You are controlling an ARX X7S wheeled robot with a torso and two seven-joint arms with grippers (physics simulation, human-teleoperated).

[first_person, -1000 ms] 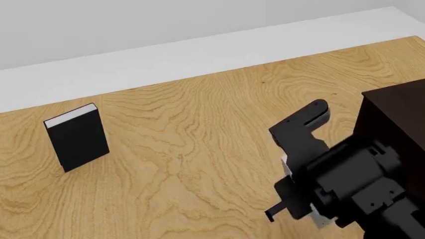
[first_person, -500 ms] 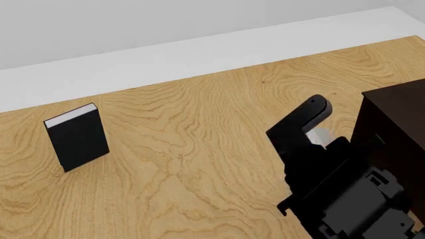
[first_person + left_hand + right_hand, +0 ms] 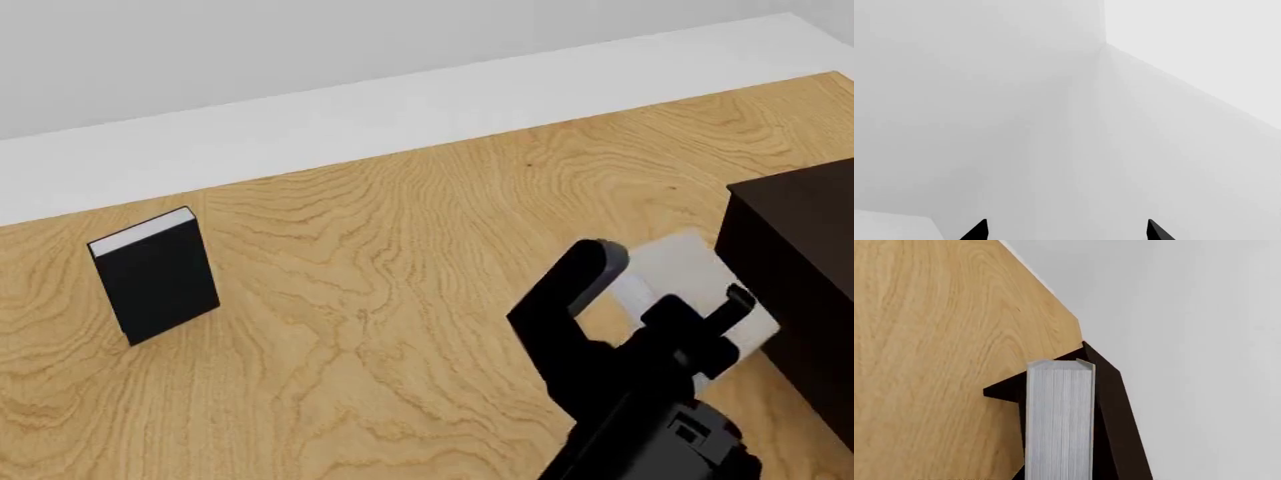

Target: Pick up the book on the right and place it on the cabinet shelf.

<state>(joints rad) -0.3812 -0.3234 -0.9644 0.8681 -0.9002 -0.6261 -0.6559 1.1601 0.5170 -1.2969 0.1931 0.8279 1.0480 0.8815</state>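
right tool (image 3: pixel 663 286) clamped on grey book (image 3: pixel 691 270)

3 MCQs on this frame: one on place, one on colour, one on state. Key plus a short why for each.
1. Where is the black book? A on the cabinet B standing on the table, far left in head view C in the left end effector
2. Cabinet colour? A white B very dark brown C red
3. Right end effector? A shut on the grey book B open, empty C out of view

Key: B, it stands upright on the wooden table; B, near-black brown box; A, fingers flank the book, lifted beside the cabinet.
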